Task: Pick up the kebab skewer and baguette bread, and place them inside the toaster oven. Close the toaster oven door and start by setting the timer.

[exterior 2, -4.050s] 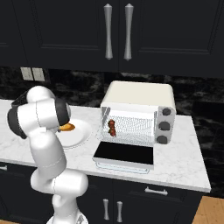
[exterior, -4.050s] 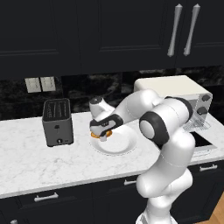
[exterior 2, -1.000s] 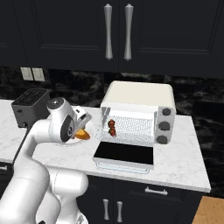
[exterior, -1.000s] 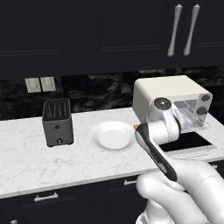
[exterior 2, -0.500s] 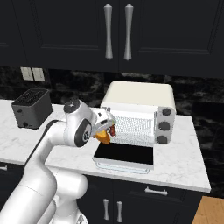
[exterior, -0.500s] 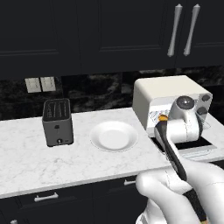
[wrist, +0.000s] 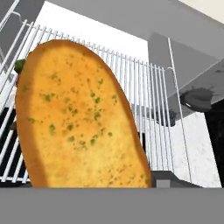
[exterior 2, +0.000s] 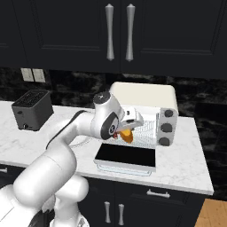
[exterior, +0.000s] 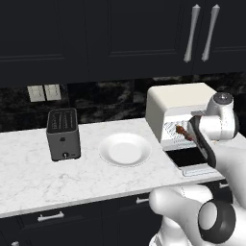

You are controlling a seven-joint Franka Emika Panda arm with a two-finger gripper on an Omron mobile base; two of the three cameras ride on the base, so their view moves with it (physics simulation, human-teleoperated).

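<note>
Baguette bread (wrist: pixel 78 118) in pincer (exterior 2: pixel 126 133) bears no readable writing.

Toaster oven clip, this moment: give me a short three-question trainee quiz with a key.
1. True or false: the toaster oven door is shut.
2. What sits in the gripper? A) the baguette bread B) a fork C) nothing
3. Fill in: the kebab skewer already lies on the wire ____ inside the toaster oven.

Key: 1 false, it lies folded down open. 2 A, carried at the oven mouth. 3 rack.
</note>
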